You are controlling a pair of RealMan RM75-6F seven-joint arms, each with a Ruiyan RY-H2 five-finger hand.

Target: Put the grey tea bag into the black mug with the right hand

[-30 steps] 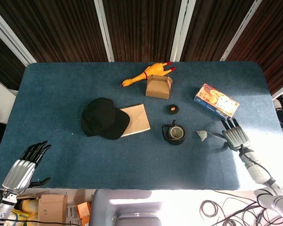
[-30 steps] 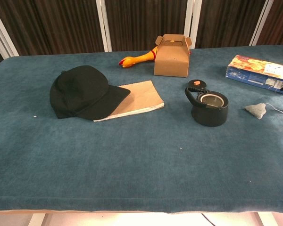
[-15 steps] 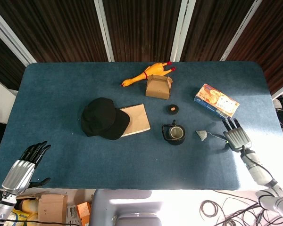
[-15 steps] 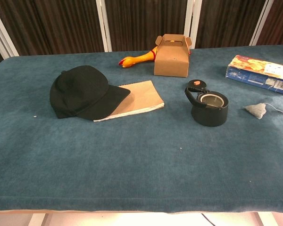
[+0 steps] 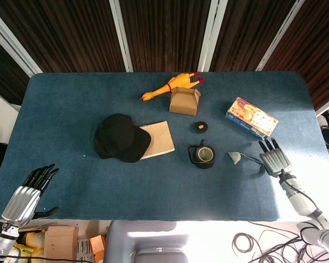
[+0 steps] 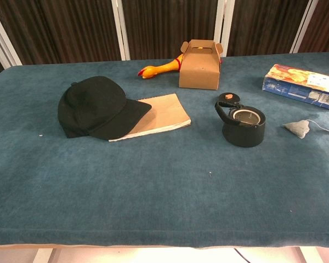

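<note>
Grey tea bag (image 5: 234,158) lies on the table (image 5: 71,109) beside the black mug (image 5: 203,155) — its string runs to the right hand. Right hand (image 5: 274,159) nearby, fingers spread, empty (left hand (image 5: 27,194) likewise).

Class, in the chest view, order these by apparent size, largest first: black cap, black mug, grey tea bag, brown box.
1. black cap
2. brown box and black mug: look alike, and the box sits farther back
3. grey tea bag

Even, bright light; both views sharp.
Soft, short shadows lie on the blue tabletop (image 5: 71,109). The head view blows out to white glare along its near edge, while the far dark panels stay dim.
</note>
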